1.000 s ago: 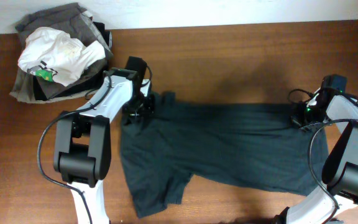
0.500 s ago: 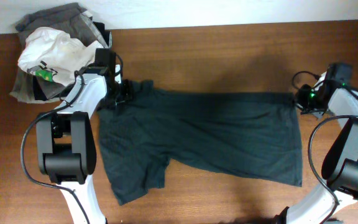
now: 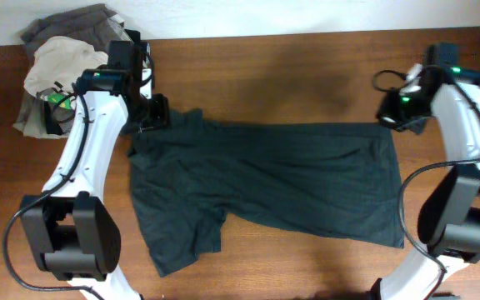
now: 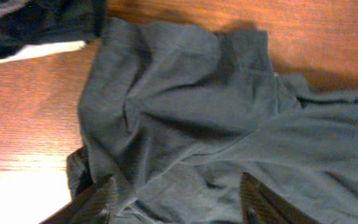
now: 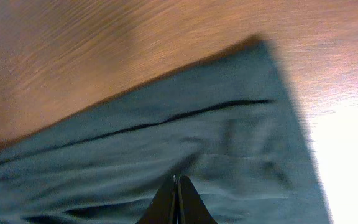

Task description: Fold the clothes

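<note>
T-shirt [image 3: 273, 179] lies spread across mid-table [image 3: 290, 75]: hem right, shoulders left, one sleeve trailing near-left. The cloth is thin, limp and light. It will likely sag and wrinkle if lifted, so take it at corners and seams, such as the far-right hem corner and far-left shoulder.

Left gripper [image 4: 179, 186] is over the rumpled far-left shoulder, jaws apart, cloth under them unpinched. Right gripper [image 5: 176, 196] is above the far-right hem corner, jaws closed, no cloth seen between them.

Bare wood on the far side. Clothes pile [image 3: 65, 75] crowds the far-left end.

1 dark T-shirt [image 3: 265, 183] lies between 2 grippers: the left gripper [image 3: 152, 113] and the right gripper [image 3: 392, 112]. Beyond the left gripper sit 1 white garment [image 3: 52, 62] and 1 grey heap [image 3: 65, 21]. 1 table [image 3: 290, 75].
</note>
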You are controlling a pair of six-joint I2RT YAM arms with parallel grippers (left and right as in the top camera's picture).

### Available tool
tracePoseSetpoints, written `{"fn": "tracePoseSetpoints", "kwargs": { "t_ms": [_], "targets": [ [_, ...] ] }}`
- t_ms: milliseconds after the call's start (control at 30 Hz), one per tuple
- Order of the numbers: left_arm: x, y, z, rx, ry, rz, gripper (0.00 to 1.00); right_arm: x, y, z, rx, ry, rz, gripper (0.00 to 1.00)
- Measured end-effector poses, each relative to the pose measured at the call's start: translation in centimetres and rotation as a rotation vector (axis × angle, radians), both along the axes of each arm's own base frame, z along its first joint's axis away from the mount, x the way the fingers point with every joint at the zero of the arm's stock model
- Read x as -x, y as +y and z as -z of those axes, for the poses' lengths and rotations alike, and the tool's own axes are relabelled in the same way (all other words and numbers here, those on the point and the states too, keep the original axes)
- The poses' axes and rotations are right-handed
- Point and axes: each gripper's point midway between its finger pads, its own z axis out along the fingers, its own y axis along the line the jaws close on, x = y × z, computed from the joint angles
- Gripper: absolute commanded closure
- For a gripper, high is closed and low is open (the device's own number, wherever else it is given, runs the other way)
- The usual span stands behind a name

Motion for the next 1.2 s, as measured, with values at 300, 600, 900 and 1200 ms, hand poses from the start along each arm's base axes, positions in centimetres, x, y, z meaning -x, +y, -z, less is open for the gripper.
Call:
{"fn": "tracePoseSetpoints", "kwargs": {
  "t_ms": [300, 600, 900, 1200],
  "targets": [
    [-5.8, -0.5, 6.1, -0.058, -0.085, 0.175, 0.33, -0.2, 10.1, 0.0, 0.0, -0.006, -0.25, 0.96],
    [-8.2, -0.4, 10.2, -0.096, -0.112, 0.229, 0.54, 0.7, 10.9, 0.5, 0.015, 0.028, -0.273, 0.96],
    [-8.0, -0.2, 10.3, -0.112, -0.103, 0.243, 0.99, 1.5, 10.4, 1.6, 0.039, 0.061, -0.269, 0.96],
    [-4.8, -0.6, 5.0, -0.076, 0.045, 0.261, 0.99, 1.8, 10.1, 2.4, 0.057, 0.074, -0.266, 0.96]
  ]
}}
